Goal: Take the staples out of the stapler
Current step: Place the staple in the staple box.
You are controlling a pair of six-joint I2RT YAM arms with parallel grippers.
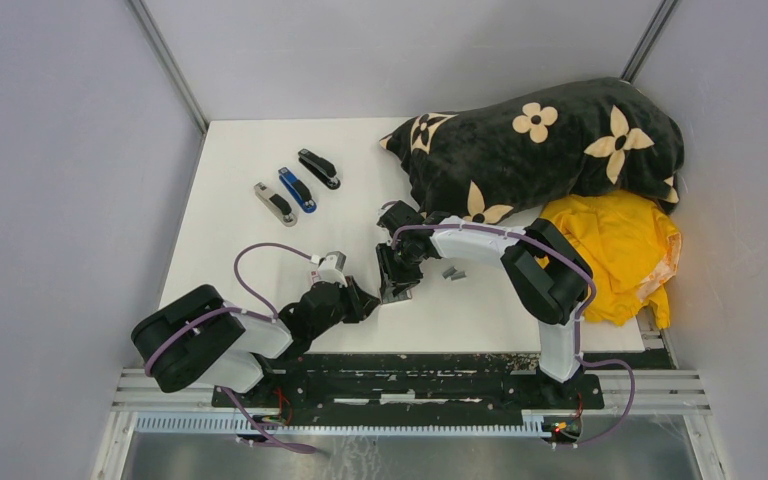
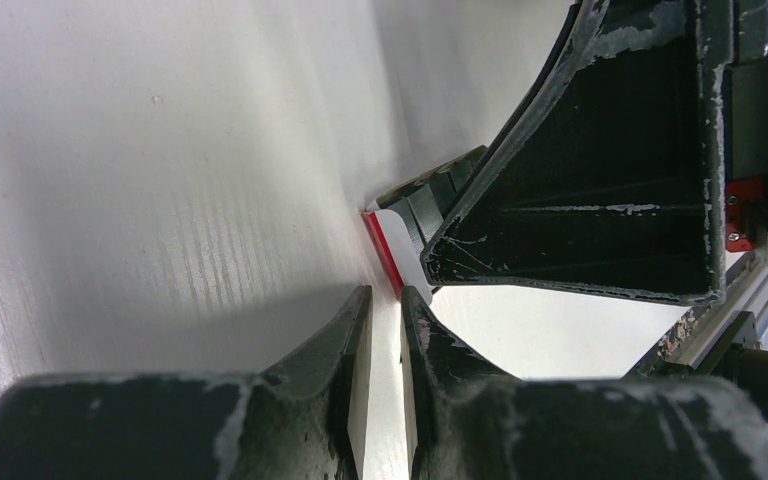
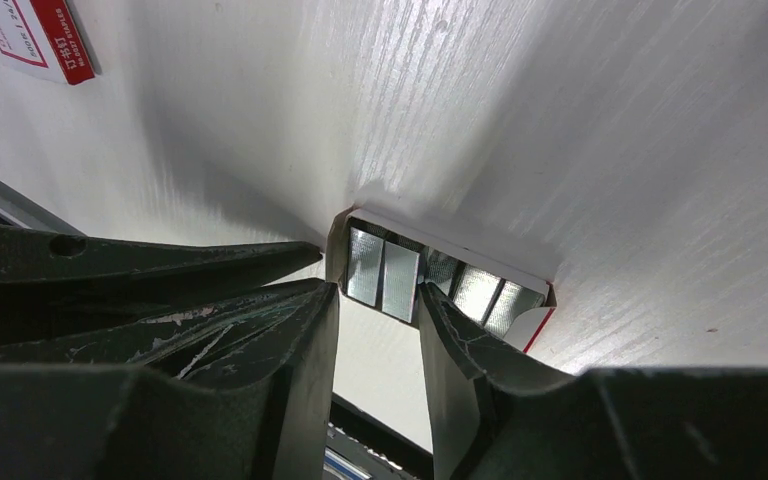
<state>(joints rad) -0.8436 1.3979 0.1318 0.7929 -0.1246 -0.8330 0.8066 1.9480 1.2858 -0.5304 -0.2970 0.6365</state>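
The left gripper [image 2: 385, 298] has its fingers almost pressed together, with only a thin slit between them, and the white edge of the small white-and-red box [image 2: 382, 245] runs right into that slit, so it seems to pinch the box by one end. The right gripper [image 3: 378, 300] comes to the same box from the other side. Its fingers stand partly apart, and their tips are at the open top of the box. One tip touches an outer wall and the other stands in front of the middle. Between them are shiny staples [image 3: 383, 278], packed side by side inside the box, but I cannot tell if the fingers really squeeze anything. Just to the right of the box, near the right arm, some loose staples [image 1: 453, 272] lie on the white table [image 1: 240, 240] – short grey strips, not touching the box. A second white-and-red printed piece [image 3: 45, 40] lies flat, apart from the box. Three staplers [image 1: 297, 190] lie in a row well beyond the box, to the far left. Behind the box is a black flowered blanket [image 1: 550, 140], and far to its right a yellow cloth [image 1: 615, 250].
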